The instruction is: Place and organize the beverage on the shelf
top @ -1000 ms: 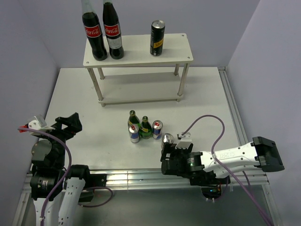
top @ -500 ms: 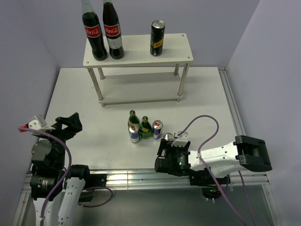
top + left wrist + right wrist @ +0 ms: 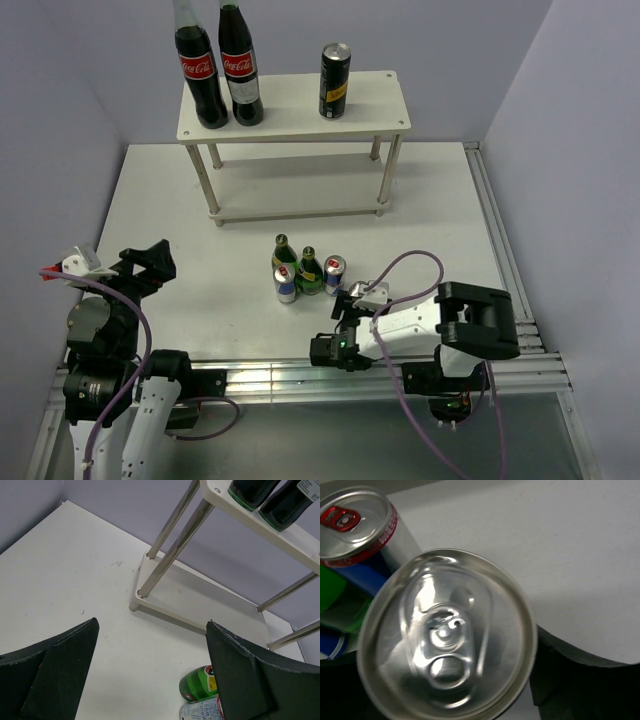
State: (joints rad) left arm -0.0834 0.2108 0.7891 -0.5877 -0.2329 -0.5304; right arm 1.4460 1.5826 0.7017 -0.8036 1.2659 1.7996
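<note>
Beverages are numbering eight in the top view. One tall black can [image 3: 334, 82] with a yellow label is standing on the upper board of the shelf [image 3: 385, 108], toward its 3 o'clock end. At the board's 9 o'clock end, one cola bottle [image 3: 200, 80] is standing just beside a second cola bottle [image 3: 241, 72], making two.

Four drinks are crowding together at the middle of the table [image 3: 440, 220]. These are one green bottle [image 3: 283, 254], another green bottle [image 3: 309, 270], one blue-and-silver can [image 3: 286, 285] and another blue-and-silver can [image 3: 335, 273].

The eighth drink, a silver-lidded can [image 3: 357, 291], is standing at 4 o'clock of that cluster. Its body and label are hiding behind the arm.

The right gripper [image 3: 352, 308] is reaching in from 6 o'clock, with the silver-lidded can sitting between its fingers. In the right wrist view the lid is filling most of the picture and only dark slivers of the fingers are peeking past it. I cannot tell whether they are pressing on the can.

The left gripper [image 3: 150, 680] is hanging at 8 o'clock of the table, its fingers spread wide and holding nothing. Its camera is cutting both cola bottles down to their bases and clipping a green bottle and a can at the lower edge.
</note>
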